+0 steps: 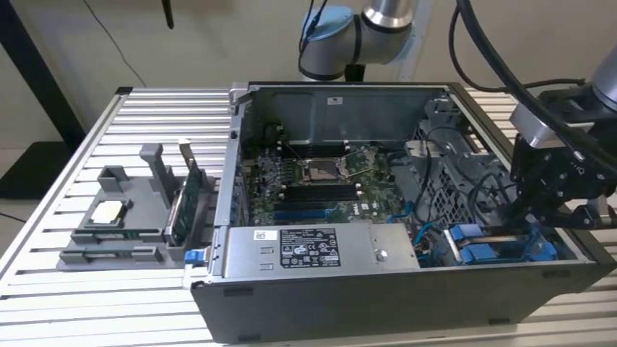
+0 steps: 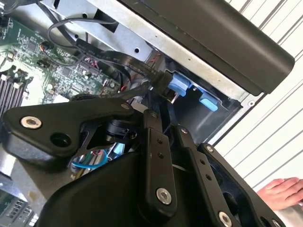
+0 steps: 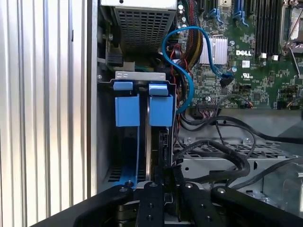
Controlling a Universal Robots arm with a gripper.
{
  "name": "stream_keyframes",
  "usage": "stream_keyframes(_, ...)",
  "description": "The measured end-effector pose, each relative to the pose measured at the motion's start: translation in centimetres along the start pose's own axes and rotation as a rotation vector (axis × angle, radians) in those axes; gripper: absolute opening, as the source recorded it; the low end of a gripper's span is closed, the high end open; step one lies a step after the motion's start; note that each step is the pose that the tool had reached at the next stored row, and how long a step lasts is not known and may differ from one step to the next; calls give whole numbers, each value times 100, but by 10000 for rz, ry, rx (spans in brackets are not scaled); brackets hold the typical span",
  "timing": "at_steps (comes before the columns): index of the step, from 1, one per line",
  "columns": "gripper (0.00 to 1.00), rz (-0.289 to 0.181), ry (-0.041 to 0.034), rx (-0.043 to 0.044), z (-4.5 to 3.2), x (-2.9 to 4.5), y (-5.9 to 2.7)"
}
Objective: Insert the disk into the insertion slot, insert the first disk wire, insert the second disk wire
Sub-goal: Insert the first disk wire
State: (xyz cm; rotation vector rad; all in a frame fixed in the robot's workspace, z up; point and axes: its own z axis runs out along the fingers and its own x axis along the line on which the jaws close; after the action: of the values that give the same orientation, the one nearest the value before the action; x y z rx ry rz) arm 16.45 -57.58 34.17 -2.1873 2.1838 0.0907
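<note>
Disk [image 3: 161, 109], in its blue carrier, stands edge-on in the insertion slot [image 3: 140, 75], at the exterior view's right end of the open computer case [image 1: 386, 303]. From the exterior view's left: a grey parts holder [image 1: 126, 224] on the slatted table [image 1: 154, 108]; the labelled power supply [image 1: 308, 249]; the motherboard [image 1: 318, 177] behind it; then the drive cage, with the gripper [image 1: 545, 213] just above it. The gripper is almost closed, and most likely grasps something. A second blue-fronted unit [image 3: 127, 109] sits just beside the disk. A blue cable [image 3: 189, 85] loops near both. In the second wrist view, a person's hand [image 2: 284, 193] rests outside the case.
</note>
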Motion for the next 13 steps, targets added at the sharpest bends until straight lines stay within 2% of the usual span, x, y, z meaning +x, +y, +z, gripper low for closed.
stream_keyframes(8,19,299,16,23,95,-2,-2)
stream_keyframes(10,19,335,-3,25,108,0,-2)
stream_keyframes(12,20,366,-70,24,73,-4,-1)
stream_keyframes(13,20,373,-70,26,32,-6,-1)
